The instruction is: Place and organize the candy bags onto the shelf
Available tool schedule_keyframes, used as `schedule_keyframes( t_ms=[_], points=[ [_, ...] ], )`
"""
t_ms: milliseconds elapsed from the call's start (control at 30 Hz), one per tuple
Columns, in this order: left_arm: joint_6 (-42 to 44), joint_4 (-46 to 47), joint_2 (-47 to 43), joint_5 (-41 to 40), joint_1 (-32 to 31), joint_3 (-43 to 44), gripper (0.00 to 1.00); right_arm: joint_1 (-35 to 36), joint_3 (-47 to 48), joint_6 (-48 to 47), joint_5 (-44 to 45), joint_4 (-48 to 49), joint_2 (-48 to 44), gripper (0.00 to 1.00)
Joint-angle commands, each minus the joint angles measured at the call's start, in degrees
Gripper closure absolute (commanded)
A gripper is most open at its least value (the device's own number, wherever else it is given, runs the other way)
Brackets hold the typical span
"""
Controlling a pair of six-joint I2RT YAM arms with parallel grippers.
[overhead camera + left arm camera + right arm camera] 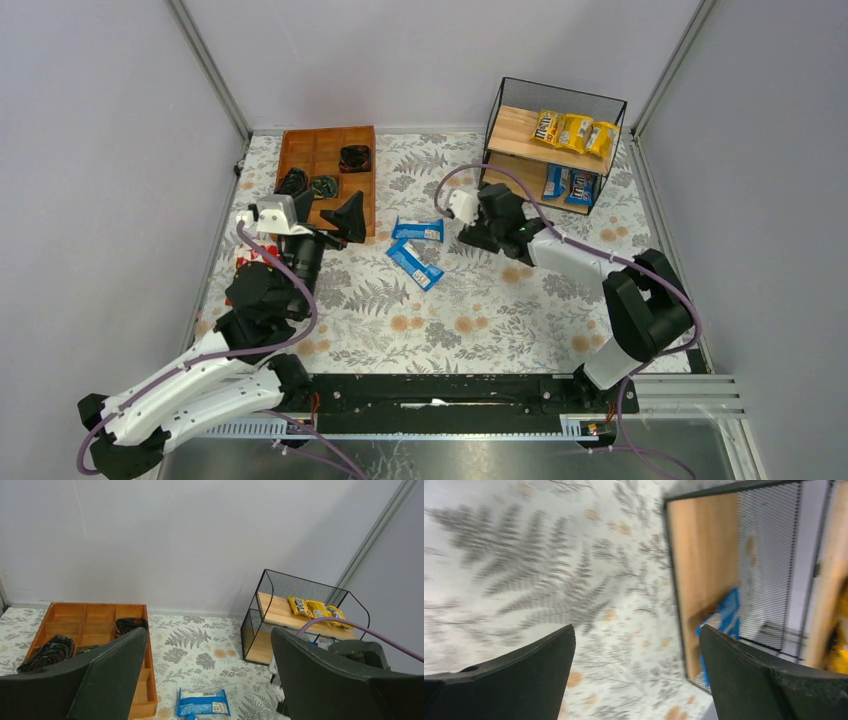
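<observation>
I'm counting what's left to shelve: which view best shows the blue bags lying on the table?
Top external: the far blue bag and the near blue bag both lie in full view. Left wrist shows the far one whole, the near one barely. Right wrist shows neither.

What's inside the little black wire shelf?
The shelf holds three yellow candy bags in a row on its top board and two blue bags on the bottom board. The top board covers the back of the bottom one, so anything there is hidden.
</observation>
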Motion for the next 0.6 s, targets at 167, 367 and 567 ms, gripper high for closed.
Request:
schedule_keyframes(
  t_ms=[167, 367, 567],
  points=[
    [2.98, 2.64, -1.85, -2.55, -0.20, 0.02, 0.01, 6.19, 7.61, 48.02, -8.64, -19.72, -10.95, 0.00],
    [3.23, 2.65, -1.04, -3.12, -0.27, 0.15, 0.01, 6.13, -3.12, 66.59, -7.11, -10.56, -20.63, 0.00],
    [3.17, 2.19, 0.02, -3.25, -0.11, 0.57, 0.01, 4.80, -1.38, 75.78, -2.12, -14.12, -19.22, 0.00]
  ],
)
